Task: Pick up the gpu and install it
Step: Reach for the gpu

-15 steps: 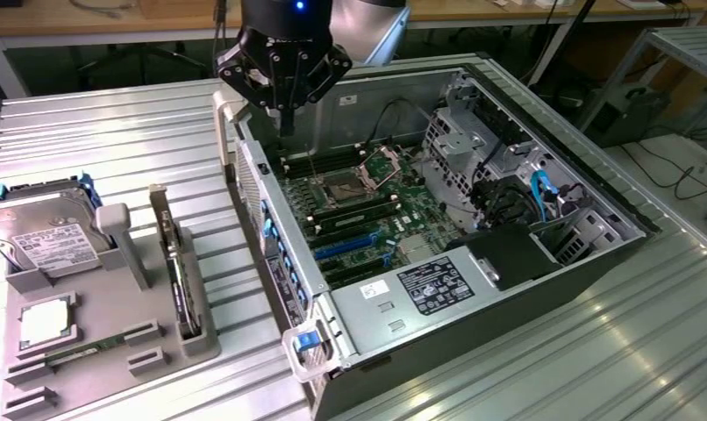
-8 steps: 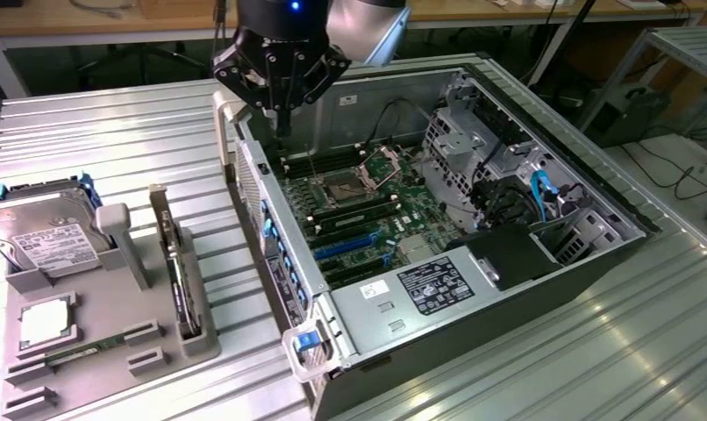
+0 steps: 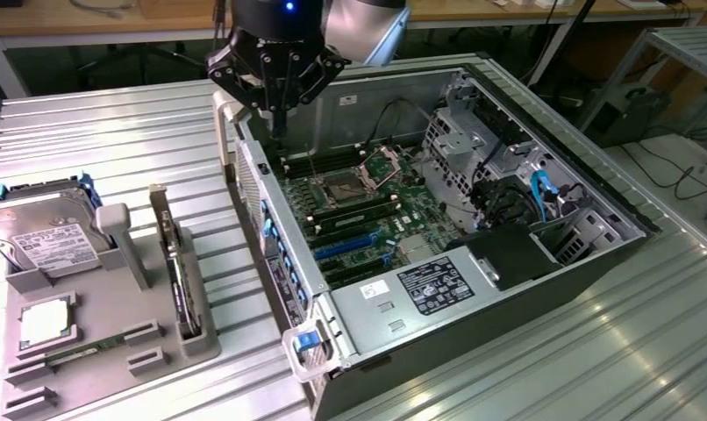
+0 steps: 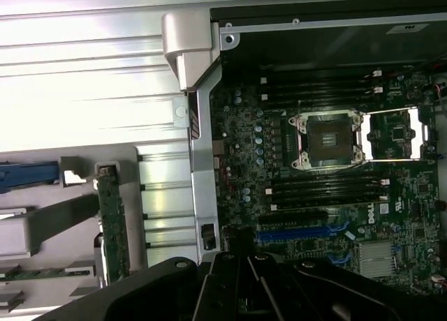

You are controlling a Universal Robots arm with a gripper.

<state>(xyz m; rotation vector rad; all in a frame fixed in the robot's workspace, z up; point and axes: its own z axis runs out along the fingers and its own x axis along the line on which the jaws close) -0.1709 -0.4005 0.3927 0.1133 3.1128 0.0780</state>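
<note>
Counter (image 3: 119,132): ribbed sheet metal, silvery, soft sheen, smooth along the ribs.
Case (image 3: 366,96): bare grey sheet metal inside, dull finish.
Motherboard (image 3: 366,210): dark green board, matt.
Gpu (image 3: 184,294): green circuit card with a silver metal end bracket.
Holder (image 3: 132,324): grey plastic, matt, smooth.
Hard drive (image 3: 44,232): shiny metal top with a white paper label.
Claw (image 3: 276,132): black, matt.
</note>
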